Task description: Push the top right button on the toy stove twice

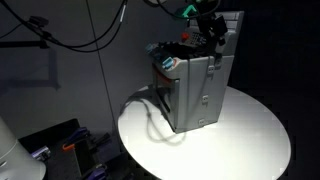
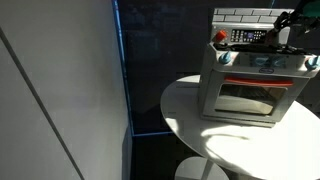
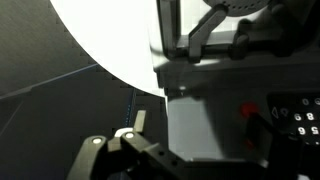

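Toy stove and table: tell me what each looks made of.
Stove: looks like moulded plastic, grey and mostly matte, with boxy one-piece edges. Its back wall shows a tile pattern, printed or moulded. Table: smooth white round top with a soft sheen, perhaps laminate or painted board; the pictures leave that open.
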`<state>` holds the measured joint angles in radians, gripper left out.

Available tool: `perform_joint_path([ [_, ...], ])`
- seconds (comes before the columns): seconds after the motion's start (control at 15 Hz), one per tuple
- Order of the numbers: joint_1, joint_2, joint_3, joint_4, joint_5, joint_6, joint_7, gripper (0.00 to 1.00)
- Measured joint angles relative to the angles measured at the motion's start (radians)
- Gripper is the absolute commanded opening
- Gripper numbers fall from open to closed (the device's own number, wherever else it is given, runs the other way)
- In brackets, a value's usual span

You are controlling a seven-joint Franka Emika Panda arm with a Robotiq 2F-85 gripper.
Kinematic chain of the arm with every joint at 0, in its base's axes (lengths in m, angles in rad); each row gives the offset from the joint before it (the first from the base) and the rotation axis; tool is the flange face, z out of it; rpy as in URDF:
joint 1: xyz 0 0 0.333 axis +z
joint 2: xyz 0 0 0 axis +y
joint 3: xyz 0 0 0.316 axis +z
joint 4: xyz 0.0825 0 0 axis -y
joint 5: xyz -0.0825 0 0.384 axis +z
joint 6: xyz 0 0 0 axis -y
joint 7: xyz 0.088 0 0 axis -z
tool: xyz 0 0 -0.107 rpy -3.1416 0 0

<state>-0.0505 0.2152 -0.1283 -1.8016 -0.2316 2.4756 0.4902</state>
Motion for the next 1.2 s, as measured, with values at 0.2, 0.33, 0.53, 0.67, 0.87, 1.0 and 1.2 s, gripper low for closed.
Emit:
perform_joint_path([
  [0.2,0.001,0.008,-0.002,0.008,0.0,0.0,0.0,1.0],
  [0.33,0.003,0.015,-0.003,0.017,0.0,0.0,0.0,1.0],
  [0.53,0.006,0.019,-0.006,0.02,0.0,0.0,0.0,1.0],
  [0.67,0.008,0.021,-0.007,0.021,0.0,0.0,0.0,1.0],
  [0.87,0.008,0.023,-0.007,0.024,0.0,0.0,0.0,1.0],
  [1.0,0.008,0.024,-0.007,0.025,0.0,0.0,0.0,1.0],
  [1.2,0.008,0.025,-0.007,0.027,0.0,0.0,0.0,1.0],
])
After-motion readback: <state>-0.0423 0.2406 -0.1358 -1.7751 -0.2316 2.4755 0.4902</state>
